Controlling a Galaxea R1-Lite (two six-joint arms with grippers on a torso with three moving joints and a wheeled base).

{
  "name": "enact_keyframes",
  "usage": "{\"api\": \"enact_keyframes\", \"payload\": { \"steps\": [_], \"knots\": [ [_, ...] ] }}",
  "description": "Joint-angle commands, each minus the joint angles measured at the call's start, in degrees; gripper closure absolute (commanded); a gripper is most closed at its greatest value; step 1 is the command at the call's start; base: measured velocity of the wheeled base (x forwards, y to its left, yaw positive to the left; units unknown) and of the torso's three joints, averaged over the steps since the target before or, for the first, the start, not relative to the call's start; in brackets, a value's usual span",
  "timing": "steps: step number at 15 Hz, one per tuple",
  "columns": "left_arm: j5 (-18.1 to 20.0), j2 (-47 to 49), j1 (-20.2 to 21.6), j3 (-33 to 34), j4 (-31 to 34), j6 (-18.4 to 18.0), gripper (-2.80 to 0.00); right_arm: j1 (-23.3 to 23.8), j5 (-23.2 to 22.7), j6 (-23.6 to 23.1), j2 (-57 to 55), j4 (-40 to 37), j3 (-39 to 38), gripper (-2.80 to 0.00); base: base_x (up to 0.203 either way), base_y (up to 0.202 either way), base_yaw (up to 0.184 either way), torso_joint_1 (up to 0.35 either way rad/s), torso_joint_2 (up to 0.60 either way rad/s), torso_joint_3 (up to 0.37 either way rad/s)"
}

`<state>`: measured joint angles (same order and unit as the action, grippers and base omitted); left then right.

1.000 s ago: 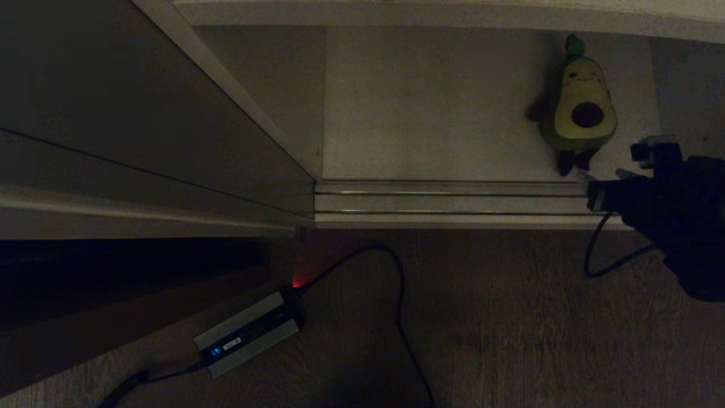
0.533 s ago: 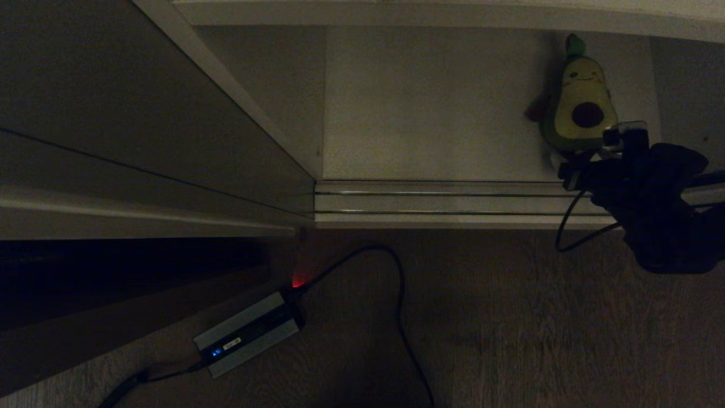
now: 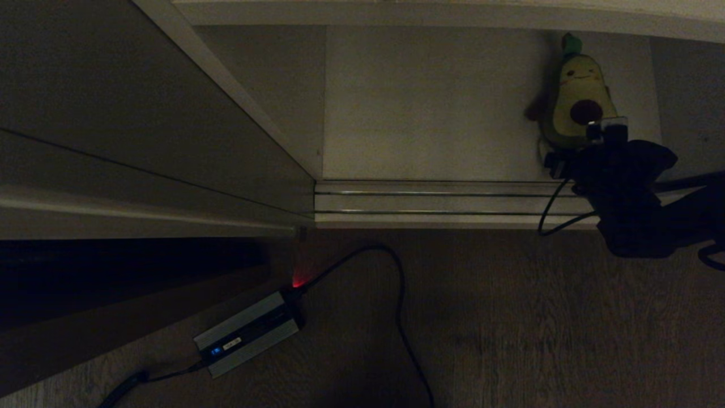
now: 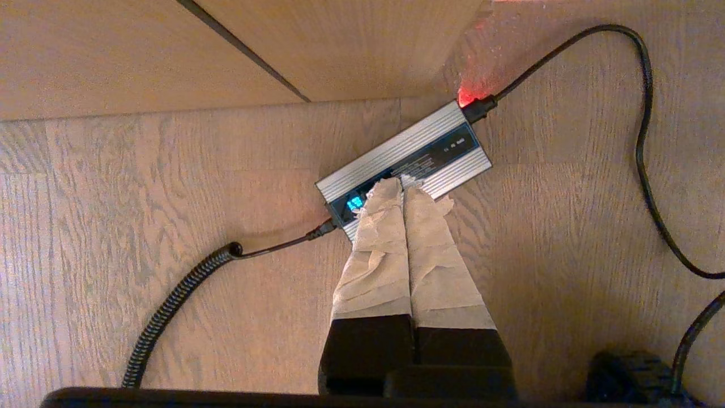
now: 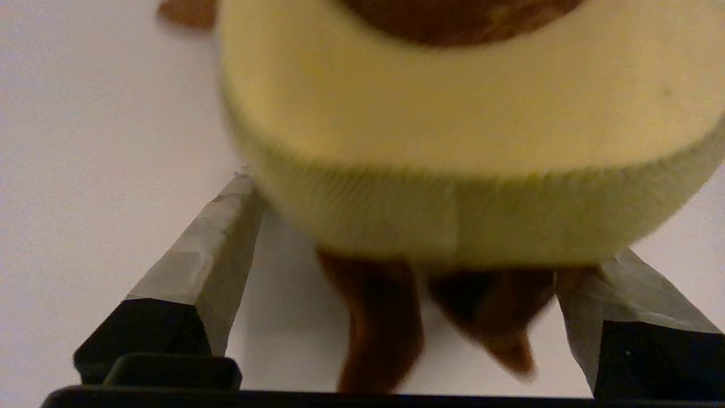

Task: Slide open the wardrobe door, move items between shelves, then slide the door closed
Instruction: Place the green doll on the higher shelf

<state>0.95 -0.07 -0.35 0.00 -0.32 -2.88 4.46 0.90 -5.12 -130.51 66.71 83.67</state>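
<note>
Reaching in from the floor side, the right gripper (image 5: 430, 226) is open around the avocado plush (image 3: 578, 96), fingers spread wide and straddling its legs; the toy lies lengthwise straight ahead on the shelf (image 3: 430, 107), unclamped. Left gripper (image 4: 403, 195) hangs shut.

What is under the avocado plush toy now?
The avocado plush toy lies on the off-white shelf. Its dark legs sit between the open jaws of the right gripper. The shelf directly beneath its body is covered.
</note>
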Motion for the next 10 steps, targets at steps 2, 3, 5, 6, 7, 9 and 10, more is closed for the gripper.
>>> {"api": "enact_keyframes", "payload": {
  "steps": [2,3,5,6,7,9,10],
  "knots": [
    [0.02,0.07,0.00,0.00,-0.03,-0.02,0.00,0.02,0.64,-0.33,-1.01,-0.35,2.11,-2.80,0.000,0.000,0.000,0.000,0.00,0.000],
    [0.02,0.07,0.00,0.08,-0.03,-0.02,0.00,0.02,1.03,-0.43,-0.66,-0.56,1.59,-2.80,0.000,0.000,0.000,0.000,0.00,0.000],
    [0.02,0.07,0.00,0.00,-0.03,-0.02,0.00,0.02,5.13,-0.99,-0.36,-0.91,1.15,-2.80,0.000,0.000,0.000,0.000,0.00,0.000],
    [0.02,0.07,0.00,0.00,-0.03,-0.02,0.00,0.02,5.70,-1.03,-0.27,-1.54,1.03,-2.80,0.000,0.000,0.000,0.000,0.00,0.000],
    [0.02,0.07,0.00,0.00,-0.03,-0.02,0.00,0.02,5.78,-1.26,-0.01,-1.89,0.68,-2.80,0.000,0.000,0.000,0.000,0.00,0.000],
    [0.02,0.07,0.00,0.00,-0.03,-0.02,0.00,0.02,5.69,-1.74,0.72,-1.82,0.61,-2.80,0.000,0.000,0.000,0.000,0.00,0.000],
    [0.02,0.07,0.00,0.02,-0.03,-0.02,0.00,0.02,5.61,-1.74,0.84,-1.44,0.61,0.00,0.000,0.000,0.000,0.000,0.00,0.000]
  ]
}}
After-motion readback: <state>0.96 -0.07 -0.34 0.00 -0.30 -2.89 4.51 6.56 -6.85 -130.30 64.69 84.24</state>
